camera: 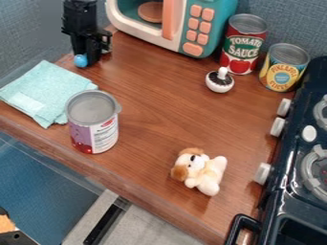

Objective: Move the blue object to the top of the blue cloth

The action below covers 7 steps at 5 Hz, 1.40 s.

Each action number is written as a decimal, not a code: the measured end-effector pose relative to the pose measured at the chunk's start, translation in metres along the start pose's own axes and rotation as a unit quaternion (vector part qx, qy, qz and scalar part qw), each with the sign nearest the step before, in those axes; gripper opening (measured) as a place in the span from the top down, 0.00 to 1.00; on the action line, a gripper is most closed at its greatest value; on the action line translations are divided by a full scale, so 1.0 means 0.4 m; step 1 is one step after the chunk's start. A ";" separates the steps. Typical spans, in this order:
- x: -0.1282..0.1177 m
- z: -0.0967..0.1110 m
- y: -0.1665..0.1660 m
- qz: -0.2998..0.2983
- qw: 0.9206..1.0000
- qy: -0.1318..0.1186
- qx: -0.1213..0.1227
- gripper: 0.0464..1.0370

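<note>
Counter (159, 115), seen from the front. Rear: toy microwave (220, 14), a disc (150, 11) inside it; to its right, the left rear can (244, 45), with the right rear can (285, 68) beside that. A knobbed pot (220, 82) stands before the left rear can. Rear left: gripper (88, 58), a ball (80, 61) at its lower end. Left: cloth (48, 88), in front of the ball; the front can (96, 125) stands at its front right side. Front right: plush dog (205, 174), left of the stove (290, 162) along the right edge.
</note>
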State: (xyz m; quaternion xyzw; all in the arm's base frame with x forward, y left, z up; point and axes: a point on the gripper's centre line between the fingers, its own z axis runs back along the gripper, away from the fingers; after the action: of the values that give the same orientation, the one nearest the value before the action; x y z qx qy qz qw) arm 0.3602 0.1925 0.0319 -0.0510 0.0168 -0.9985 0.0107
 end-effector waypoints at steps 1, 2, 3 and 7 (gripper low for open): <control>0.013 0.069 0.015 -0.032 0.999 0.029 -0.005 0.71; 0.090 0.104 0.037 -0.034 0.999 0.026 -0.017 0.71; 0.179 0.146 0.070 -0.031 0.998 0.032 -0.040 0.71; 0.297 0.051 0.096 -0.038 0.996 -0.026 -0.071 0.71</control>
State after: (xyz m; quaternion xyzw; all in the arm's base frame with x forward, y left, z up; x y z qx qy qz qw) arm 0.2449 0.1508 0.0628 -0.0779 0.0856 -0.9928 -0.0308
